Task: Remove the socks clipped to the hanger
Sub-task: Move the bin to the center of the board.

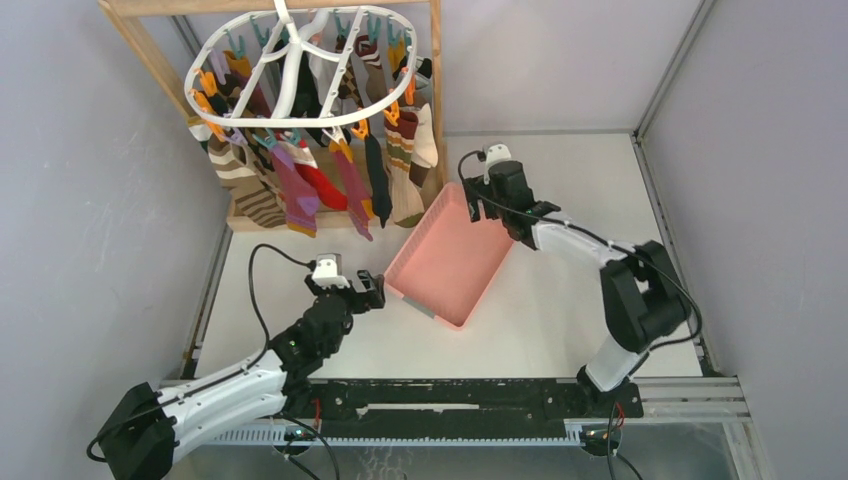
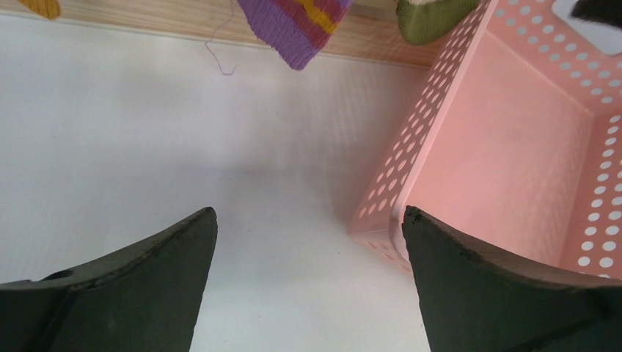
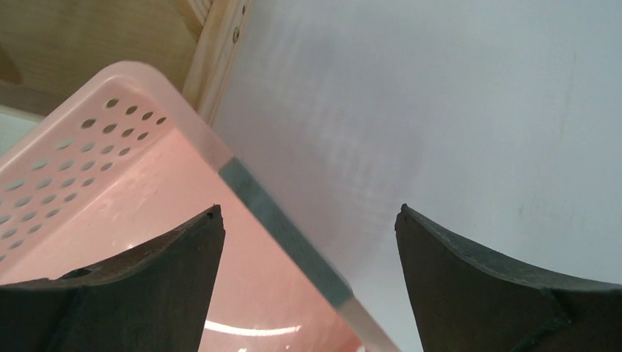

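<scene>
My left gripper [image 1: 372,290] is spread wide and empty, low over the table [image 1: 560,300], just beside the near corner of the pink basket [image 1: 450,260]. My right gripper [image 1: 478,198] is spread too, straddling the basket's far rim; I can't tell whether a finger touches it. The socks [image 1: 300,190] hang clipped to the hanger [image 1: 290,45] on the wooden stand [image 1: 143,58] at the far left, apart from both grippers. A purple sock [image 2: 301,29] dangles ahead of my left gripper.

The pink basket [image 1: 450,262] is smooth, glossy plastic with perforated walls, on a matt white table [image 1: 560,320]. Behind the basket, knitted cloth socks [image 1: 300,195] hang from the white plastic hanger [image 1: 297,121], inside a stand [image 1: 437,40] of pale bare wood.
</scene>
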